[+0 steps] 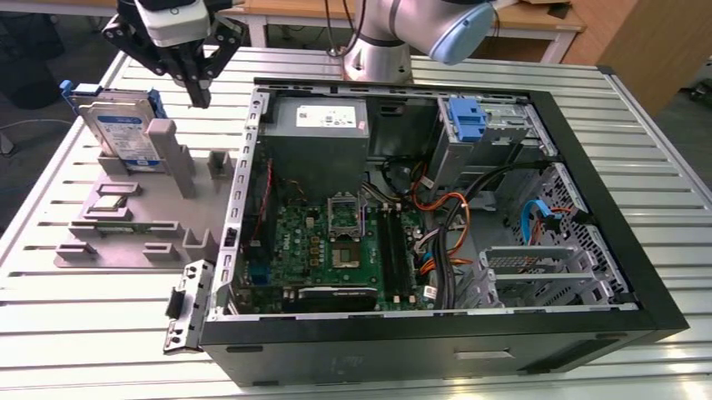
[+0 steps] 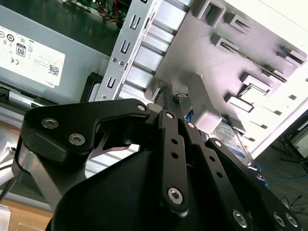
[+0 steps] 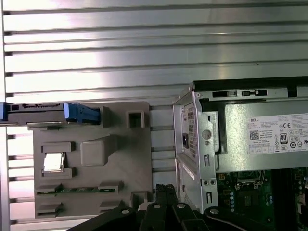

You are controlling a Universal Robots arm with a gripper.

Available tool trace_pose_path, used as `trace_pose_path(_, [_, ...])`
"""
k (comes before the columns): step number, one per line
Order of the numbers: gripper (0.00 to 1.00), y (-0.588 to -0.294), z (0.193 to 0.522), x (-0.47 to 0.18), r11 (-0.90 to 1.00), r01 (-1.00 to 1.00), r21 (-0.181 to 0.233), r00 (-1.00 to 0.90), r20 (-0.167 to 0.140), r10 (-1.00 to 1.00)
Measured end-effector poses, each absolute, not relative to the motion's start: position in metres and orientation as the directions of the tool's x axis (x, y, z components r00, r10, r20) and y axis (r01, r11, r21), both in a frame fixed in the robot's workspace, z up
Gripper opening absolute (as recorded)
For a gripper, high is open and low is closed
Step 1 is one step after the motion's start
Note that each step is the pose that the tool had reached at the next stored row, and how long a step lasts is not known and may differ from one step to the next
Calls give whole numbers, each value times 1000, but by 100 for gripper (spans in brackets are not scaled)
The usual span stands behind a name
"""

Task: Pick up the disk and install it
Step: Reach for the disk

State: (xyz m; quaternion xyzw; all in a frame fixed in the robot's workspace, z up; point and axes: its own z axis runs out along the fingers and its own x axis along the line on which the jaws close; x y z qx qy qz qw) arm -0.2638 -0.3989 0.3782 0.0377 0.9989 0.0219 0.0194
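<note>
Ideally widen the narrow, empty gripper, then square it over the upright disk at eight o'clock.

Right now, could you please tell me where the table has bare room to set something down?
The table is bare by the grey tray at the exterior view's lower left, and in the strip beside the computer case at the exterior view's right. The tray, the case's inside and the narrow gap between them, where the gripper hangs, are crowded.
</note>
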Motion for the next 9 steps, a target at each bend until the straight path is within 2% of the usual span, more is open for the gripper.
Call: trace_pose_path(9, [10, -399, 377, -271, 996, 74, 45, -996, -37, 76])
